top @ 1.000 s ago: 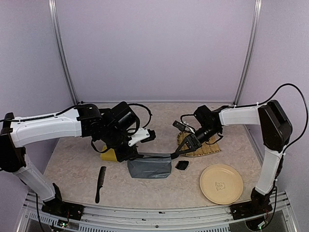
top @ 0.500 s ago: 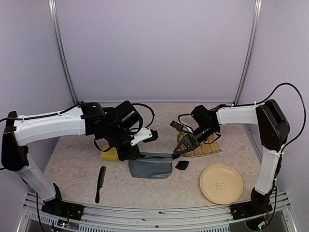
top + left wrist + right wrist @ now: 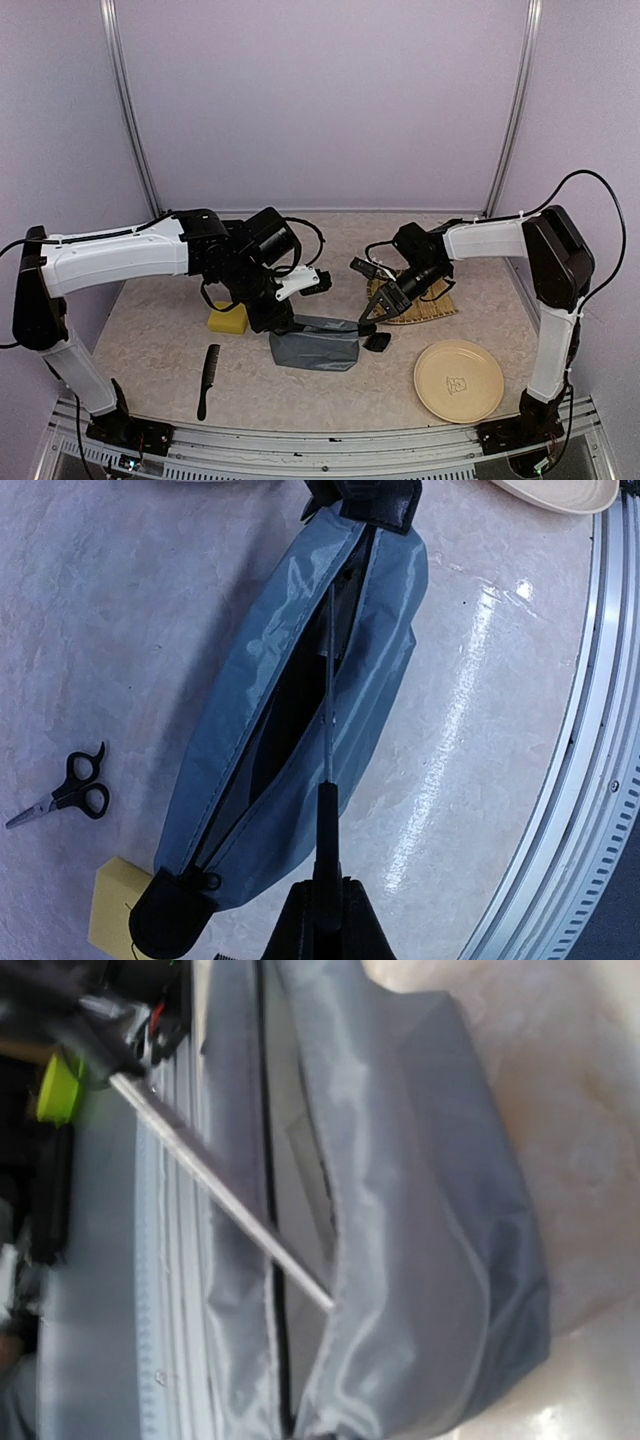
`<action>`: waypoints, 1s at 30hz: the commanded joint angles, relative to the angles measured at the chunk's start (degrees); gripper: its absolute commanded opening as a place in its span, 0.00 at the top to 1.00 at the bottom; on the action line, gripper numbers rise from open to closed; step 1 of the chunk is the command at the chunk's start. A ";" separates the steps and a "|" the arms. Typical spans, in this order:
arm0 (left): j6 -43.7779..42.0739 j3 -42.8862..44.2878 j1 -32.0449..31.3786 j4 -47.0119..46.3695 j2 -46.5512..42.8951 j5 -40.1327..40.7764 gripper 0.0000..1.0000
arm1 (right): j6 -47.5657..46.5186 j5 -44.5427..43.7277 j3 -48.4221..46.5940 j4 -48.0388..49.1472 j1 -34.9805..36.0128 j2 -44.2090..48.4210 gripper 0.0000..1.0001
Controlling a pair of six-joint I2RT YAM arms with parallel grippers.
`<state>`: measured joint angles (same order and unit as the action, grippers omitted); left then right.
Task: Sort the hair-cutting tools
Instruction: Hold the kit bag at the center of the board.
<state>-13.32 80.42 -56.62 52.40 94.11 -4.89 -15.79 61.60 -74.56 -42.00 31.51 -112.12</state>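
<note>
Table: one comb, one pouch (open), one plate.

**Table layout, as we see it**

We have the pouch mid-table, towards the front. Just behind-left of it sits the sponge; the comb lies further left and forward. Just right of the pouch is the guard, with the mat behind that and the plate front right. Behind the pouch, near the sponge, lie scissors. A thin rod runs from the left gripper into the pouch mouth.
</note>
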 commanded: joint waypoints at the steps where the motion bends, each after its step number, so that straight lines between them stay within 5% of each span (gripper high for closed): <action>1: 0.20 1.99 0.75 0.35 1.54 -2.47 1.00 | -0.86 0.17 -1.50 -1.01 0.75 -0.54 0.91; 4: 0.06 2.70 1.10 -0.04 2.75 -2.82 1.00 | -1.34 0.85 -2.47 -1.30 0.75 -0.77 1.00; 10: -0.59 5.65 1.69 0.92 6.34 -3.63 1.00 | -2.49 0.26 -3.73 -2.62 1.04 -0.62 1.00; 13: -0.35 6.98 1.43 1.30 6.28 -3.41 1.00 | -2.48 -2.38 -3.42 -2.42 0.97 1.07 0.75; 19: 1.77 6.59 0.87 1.65 2.99 -2.18 1.00 | -1.22 -10.53 0.25 -0.05 0.32 5.74 0.49; 30: 1.88 6.30 0.46 3.16 3.02 -4.53 1.00 | -2.80 -7.15 -0.29 -5.20 0.47 2.26 0.47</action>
<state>-11.81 85.69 -55.81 54.00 96.73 -8.12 -18.11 54.15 -74.76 -45.41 31.86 -108.79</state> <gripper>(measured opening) 0.055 0.525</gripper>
